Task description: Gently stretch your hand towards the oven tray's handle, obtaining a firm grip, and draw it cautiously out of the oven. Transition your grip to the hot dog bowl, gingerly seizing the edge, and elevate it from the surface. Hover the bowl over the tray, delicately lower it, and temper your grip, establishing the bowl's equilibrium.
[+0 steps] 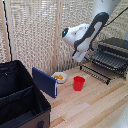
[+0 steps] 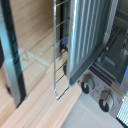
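A red cup (image 1: pixel 79 83) stands on the pale wooden table (image 1: pixel 95 107), just beside the white hot dog bowl (image 1: pixel 59 77); a blue book (image 1: pixel 45 81) leans by a big black case (image 1: pixel 20 97). Behind hangs a woven screen (image 1: pixel 35 30). The oven (image 1: pixel 114 52) sits at the exterior view's right, its door (image 1: pixel 96 71) dropped, the oven tray (image 2: pixel 90 35) drawn out. The gripper (image 1: pixel 80 56) hovers before it; it is open.
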Robot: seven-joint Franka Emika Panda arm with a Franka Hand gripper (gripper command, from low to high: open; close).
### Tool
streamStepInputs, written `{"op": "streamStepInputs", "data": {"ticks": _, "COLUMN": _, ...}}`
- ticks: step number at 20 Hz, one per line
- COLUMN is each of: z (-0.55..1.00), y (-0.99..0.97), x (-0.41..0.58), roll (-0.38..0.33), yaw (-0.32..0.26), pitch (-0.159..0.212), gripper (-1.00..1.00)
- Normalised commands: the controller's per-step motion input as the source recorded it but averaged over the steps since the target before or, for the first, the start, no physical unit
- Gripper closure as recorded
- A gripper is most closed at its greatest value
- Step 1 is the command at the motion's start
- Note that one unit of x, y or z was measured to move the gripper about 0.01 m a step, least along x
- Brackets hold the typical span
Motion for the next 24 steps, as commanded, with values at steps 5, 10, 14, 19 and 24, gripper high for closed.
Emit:
{"op": "streamStepInputs", "data": {"ticks": 5, "z": 0.37, "y": 0.17, "x": 0.022, "roll": 0.188, "yaw": -0.268, "pitch": -0.012, "gripper": -1.00}}
{"op": "streamStepInputs", "data": {"ticks": 10, "z": 0.39, "y": 0.19, "x": 0.000, "roll": 0.121, "yaw": -0.282, "pitch": -0.101, "gripper": -1.00}}
{"op": "streamStepInputs", "data": {"ticks": 14, "z": 0.28, "y": 0.22, "x": 0.000, "roll": 0.134, "yaw": -0.265, "pitch": -0.155, "gripper": -1.00}}
{"op": "streamStepInputs", "data": {"ticks": 19, "z": 0.19, "y": 0.29, "x": 0.000, "roll": 0.191, "yaw": -0.216, "pitch": -0.171, "gripper": -1.00}}
{"op": "streamStepInputs", "data": {"ticks": 24, "z": 0.13, "y": 0.35, "x": 0.005, "roll": 0.237, "yaw": -0.189, "pitch": -0.164, "gripper": -1.00}}
